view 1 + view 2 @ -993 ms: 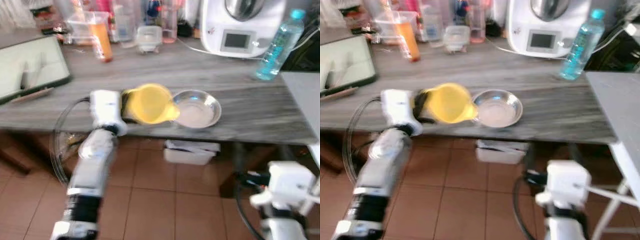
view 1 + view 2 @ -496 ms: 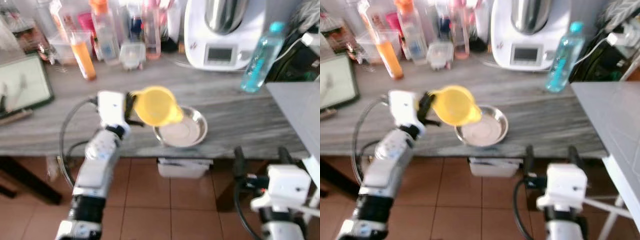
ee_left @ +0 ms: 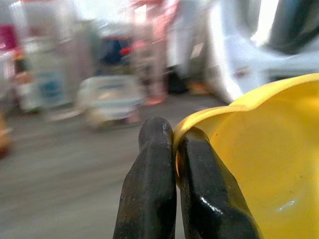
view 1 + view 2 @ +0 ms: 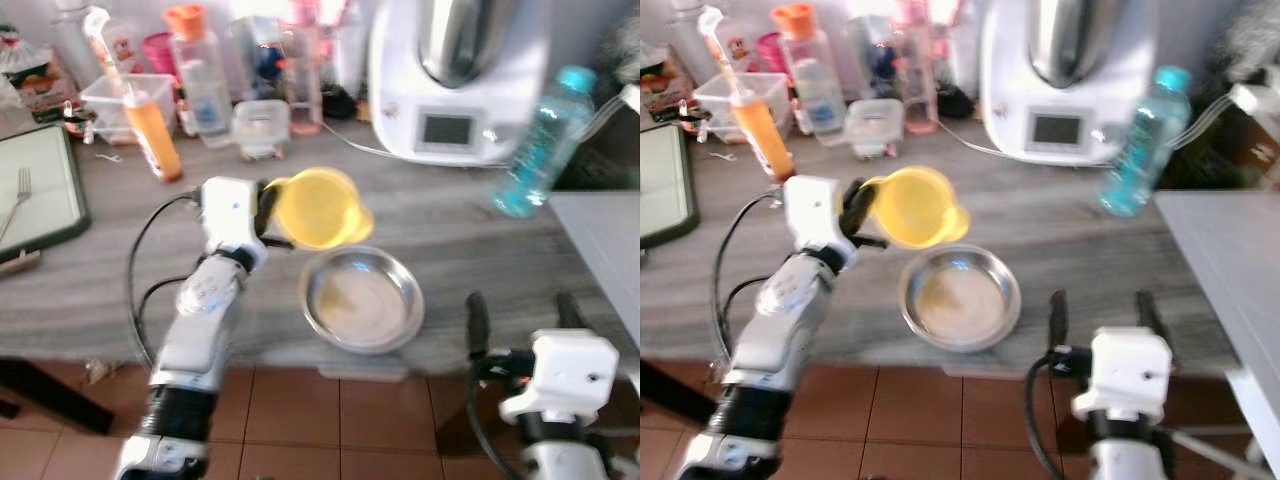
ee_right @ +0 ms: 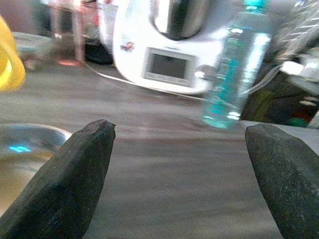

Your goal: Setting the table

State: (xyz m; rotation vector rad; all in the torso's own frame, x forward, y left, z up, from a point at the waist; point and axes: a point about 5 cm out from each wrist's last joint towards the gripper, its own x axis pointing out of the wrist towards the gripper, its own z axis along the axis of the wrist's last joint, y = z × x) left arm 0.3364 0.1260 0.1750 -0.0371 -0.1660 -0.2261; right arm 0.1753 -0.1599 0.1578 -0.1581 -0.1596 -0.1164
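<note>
My left gripper point(image 4: 268, 212) is shut on the rim of a yellow plastic cup point(image 4: 320, 208), held tilted above the grey wooden table point(image 4: 90, 290). In the left wrist view both black fingers point(image 3: 152, 184) pinch the yellow cup's wall point(image 3: 254, 169). A round steel bowl point(image 4: 362, 298) sits on the table just below and to the right of the cup, near the front edge. My right gripper point(image 4: 520, 320) is low at the table's front right, open, fingers point(image 5: 65, 174) wide apart, pointing over the table.
A white kitchen machine point(image 4: 455, 70) stands at the back. A blue water bottle point(image 4: 535, 145) is to its right. Several bottles and tubs point(image 4: 200, 80) crowd the back left. A green tray point(image 4: 35, 200) with a fork lies at far left. A white side table point(image 4: 605, 240) is at right.
The camera has shifted closer over the table. My left gripper has carried the yellow cup further back at about the same height. The right gripper stays low at the front.
</note>
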